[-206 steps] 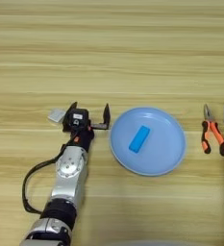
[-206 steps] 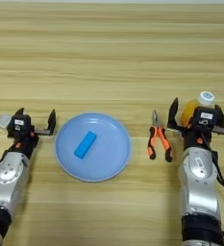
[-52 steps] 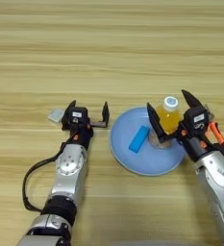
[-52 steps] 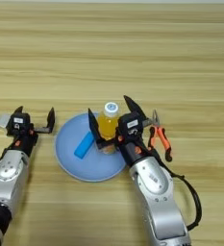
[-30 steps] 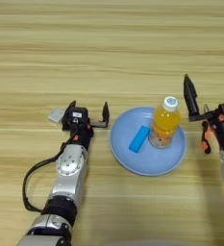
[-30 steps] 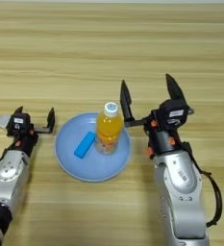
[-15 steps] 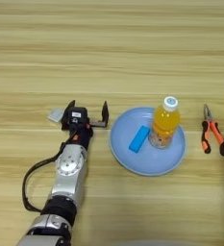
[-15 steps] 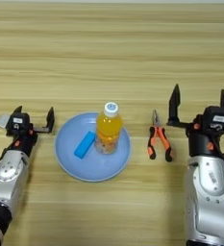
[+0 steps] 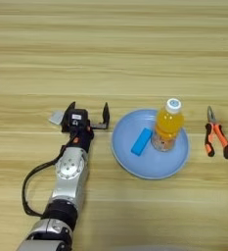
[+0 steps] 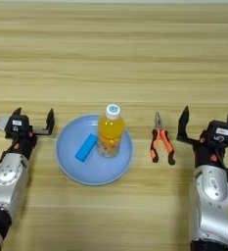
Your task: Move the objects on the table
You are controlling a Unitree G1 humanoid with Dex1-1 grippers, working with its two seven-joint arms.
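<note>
While bottle [image 10: 109,129] and blue bar [image 10: 86,147] sit on the plate [image 10: 71,166], pliers [image 10: 161,142] and grey block [image 9: 56,117] lie on the worktop [image 10: 115,54]; left hand [image 9: 88,112] and right hand [image 10: 206,121] gape empty.

The desk [image 9: 115,54] is a broad light wooden top, its plank grain running left to right across the whole view. Directly on it lie a round light-blue plate [image 9: 171,166] near the middle, orange-handled pliers [image 10: 160,140] well clear of the plate on its right with the metal nose pointing to the far side, and a tiny grey-silver block [image 9: 56,117] off to the plate's left. The far half of the desk shows only bare planks
</note>
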